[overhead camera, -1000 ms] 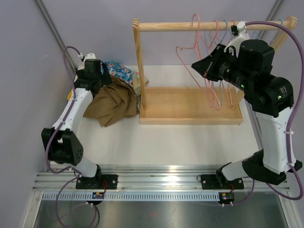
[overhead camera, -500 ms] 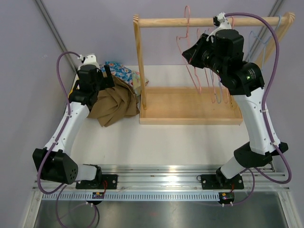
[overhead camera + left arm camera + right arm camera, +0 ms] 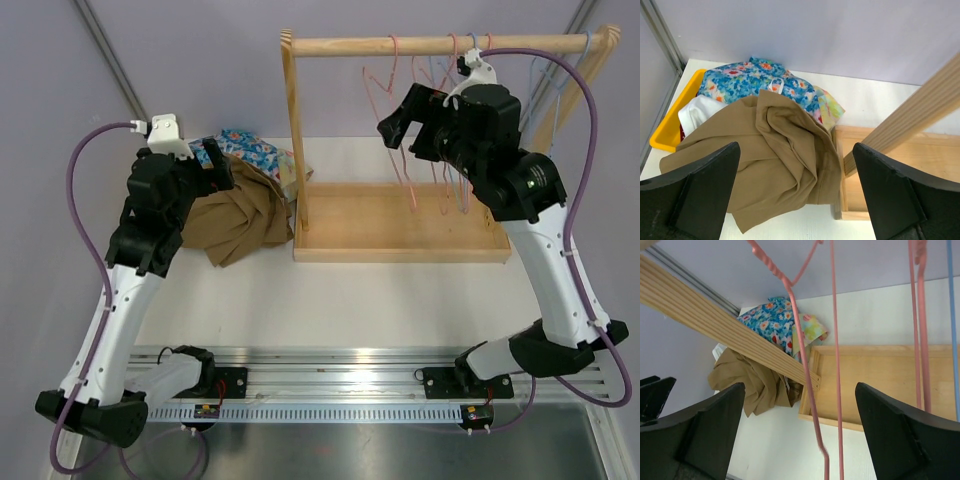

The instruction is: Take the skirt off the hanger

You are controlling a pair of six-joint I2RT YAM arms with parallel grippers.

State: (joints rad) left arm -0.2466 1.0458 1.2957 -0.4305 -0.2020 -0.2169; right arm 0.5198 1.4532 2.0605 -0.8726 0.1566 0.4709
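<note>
The skirt (image 3: 240,215) is a crumpled tan cloth lying on the table left of the wooden rack, off any hanger; it also shows in the wrist views (image 3: 775,160) (image 3: 747,382). A bare pink hanger (image 3: 408,185) hangs from the rack's rod. My right gripper (image 3: 405,135) is open up by that hanger, whose wires (image 3: 810,393) pass between its spread fingers without being pinched. My left gripper (image 3: 215,170) hovers open above the skirt, and nothing sits between its fingers (image 3: 796,145).
The wooden rack has a top rod (image 3: 440,45), a left post (image 3: 297,140) and a tray base (image 3: 400,225). Several more pink and blue hangers (image 3: 455,70) hang on the rod. A blue floral cloth (image 3: 750,80), a white cloth (image 3: 695,110) and a yellow bin (image 3: 670,130) lie behind the skirt.
My right gripper was shut near the pink hanger and now stands open, with the hanger left hanging on the rod. The left arm has lifted and drawn back from the skirt.
</note>
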